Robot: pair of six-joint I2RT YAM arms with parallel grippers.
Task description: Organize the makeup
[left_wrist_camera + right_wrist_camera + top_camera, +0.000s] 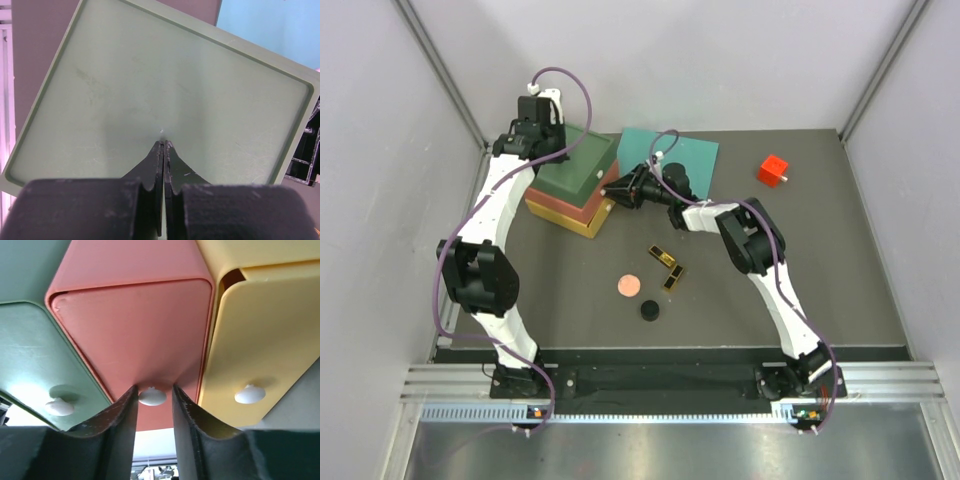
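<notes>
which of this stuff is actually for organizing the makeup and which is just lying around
Part of the job:
- black-and-gold cases
- pink disc
- black round jar
- stacked drawer unit, probably where the makeup goes

Just lying about:
- red cube
- teal mat

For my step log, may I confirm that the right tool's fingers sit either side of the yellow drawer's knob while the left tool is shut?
No: in the right wrist view the right tool straddles the red drawer's knob instead. The left tool is indeed shut.
</notes>
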